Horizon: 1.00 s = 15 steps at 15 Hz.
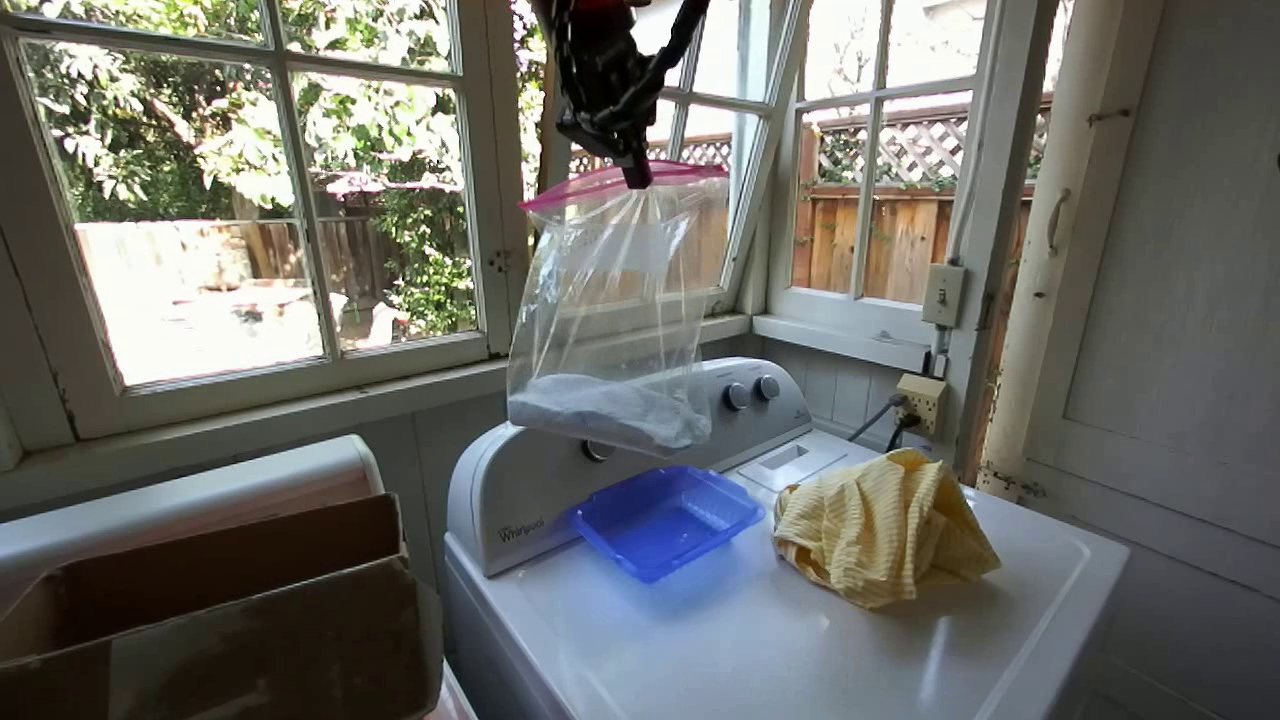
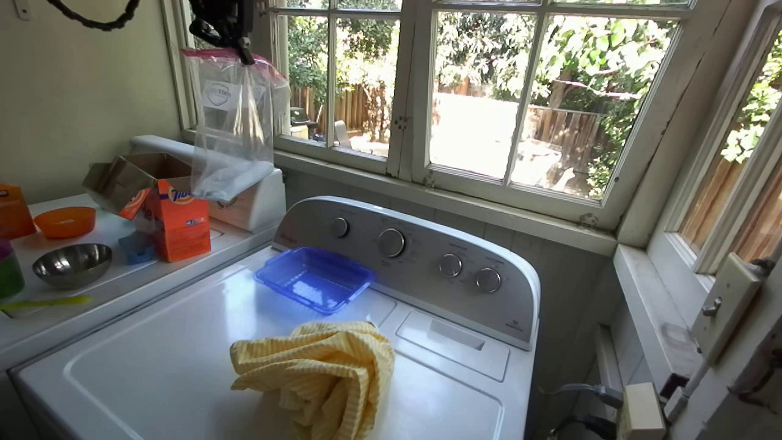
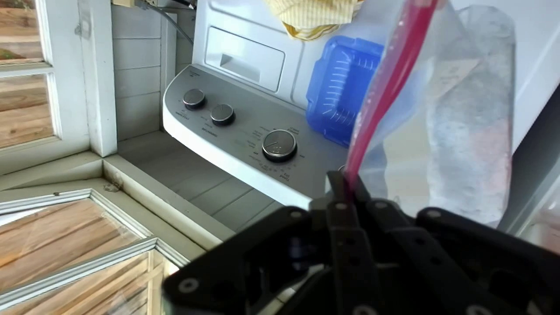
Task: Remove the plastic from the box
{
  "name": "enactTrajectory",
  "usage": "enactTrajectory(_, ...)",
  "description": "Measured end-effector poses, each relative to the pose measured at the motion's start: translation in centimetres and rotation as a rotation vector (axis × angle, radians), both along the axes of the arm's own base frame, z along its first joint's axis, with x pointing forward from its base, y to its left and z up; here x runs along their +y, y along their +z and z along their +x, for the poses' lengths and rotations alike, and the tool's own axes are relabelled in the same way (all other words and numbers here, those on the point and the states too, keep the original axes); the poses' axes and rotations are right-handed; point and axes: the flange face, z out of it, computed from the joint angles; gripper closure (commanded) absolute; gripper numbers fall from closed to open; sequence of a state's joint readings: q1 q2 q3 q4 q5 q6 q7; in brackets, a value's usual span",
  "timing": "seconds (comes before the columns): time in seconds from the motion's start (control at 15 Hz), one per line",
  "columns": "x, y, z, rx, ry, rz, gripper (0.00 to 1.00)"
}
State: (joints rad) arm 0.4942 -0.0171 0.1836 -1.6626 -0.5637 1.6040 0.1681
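Note:
A clear plastic bag with a pink zip edge hangs upright in the air in both exterior views (image 1: 600, 290) (image 2: 229, 140). It has white contents or folds at its bottom. My gripper (image 1: 637, 180) is shut on the bag's pink top edge, as the wrist view also shows (image 3: 348, 181). The bag hangs at the right of the wrist view (image 3: 472, 113). An orange Tide cardboard box (image 2: 183, 226) stands with open flaps on the neighbouring white machine; a brown cardboard box shows at the lower left of an exterior view (image 1: 260, 640). Its inside bottom is hidden.
A blue plastic tray (image 1: 655, 525) and a crumpled yellow cloth (image 1: 880, 530) lie on the white dryer top (image 1: 800, 660). A metal bowl (image 2: 72, 266), an orange bowl (image 2: 65, 222) and a green utensil (image 2: 52, 302) are beside the Tide box. Windows (image 2: 550, 98) stand behind.

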Motion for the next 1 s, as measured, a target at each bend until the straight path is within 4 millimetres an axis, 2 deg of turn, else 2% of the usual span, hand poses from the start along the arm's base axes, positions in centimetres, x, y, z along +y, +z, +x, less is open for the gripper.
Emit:
enactTrajectory(0.33,1.3,-0.3,0.9,-0.057,0.118,-0.157,0.99)
enactTrajectory(0.47,1.9,-0.8,2.1,-0.077,0.215,-0.189,0.99)
enactTrajectory(0.6,1.7,-1.0,3.8,-0.103,0.321,-0.183,0.99)
enactTrajectory(0.8,-0.5,-1.7,6.2,-0.136,0.468,-0.166,0.99)
enactTrajectory(1.0,-4.0,-3.5,7.3,-0.119,0.554,-0.138,0.99)
